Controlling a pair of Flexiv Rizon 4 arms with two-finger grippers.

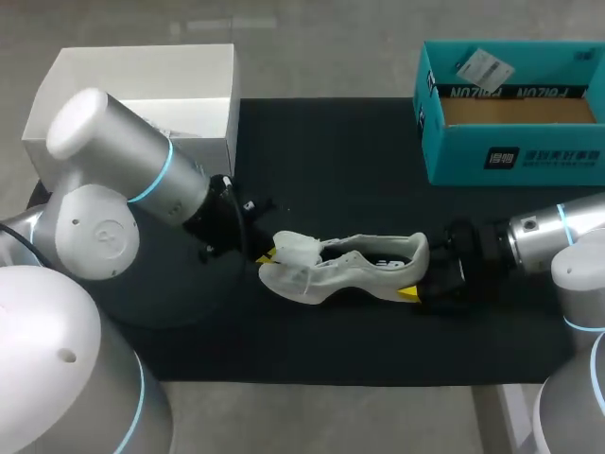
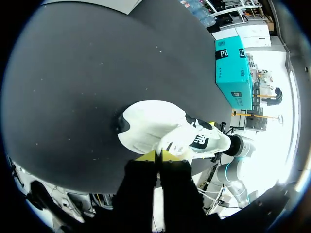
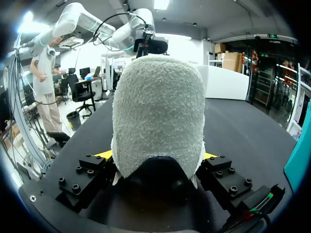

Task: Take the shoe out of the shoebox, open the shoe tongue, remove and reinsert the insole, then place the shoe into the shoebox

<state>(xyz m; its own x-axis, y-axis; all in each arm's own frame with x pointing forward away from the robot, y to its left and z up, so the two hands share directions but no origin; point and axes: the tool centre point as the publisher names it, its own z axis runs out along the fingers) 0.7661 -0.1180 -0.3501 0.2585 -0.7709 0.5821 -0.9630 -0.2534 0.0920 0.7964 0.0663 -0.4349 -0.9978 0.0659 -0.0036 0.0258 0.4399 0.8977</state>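
Note:
A white shoe [image 1: 350,265] stands on its sole in the middle of the black mat [image 1: 331,161], toe to the left and heel to the right. My left gripper [image 1: 267,253] sits at the toe end, shut on the thin white shoe tongue [image 1: 298,248], which is lifted towards the toe. In the left wrist view the yellow tips [image 2: 158,155] meet at the edge of the shoe [image 2: 150,126]. My right gripper [image 1: 421,272] holds the heel. In the right wrist view its fingers press both sides of the fuzzy heel [image 3: 158,107]. The insole shows through the shoe's opening.
A teal shoebox [image 1: 510,156] stands open at the back right of the mat, with a paper tag on its rim. A white box [image 1: 142,52] stands at the back left, partly behind my left arm.

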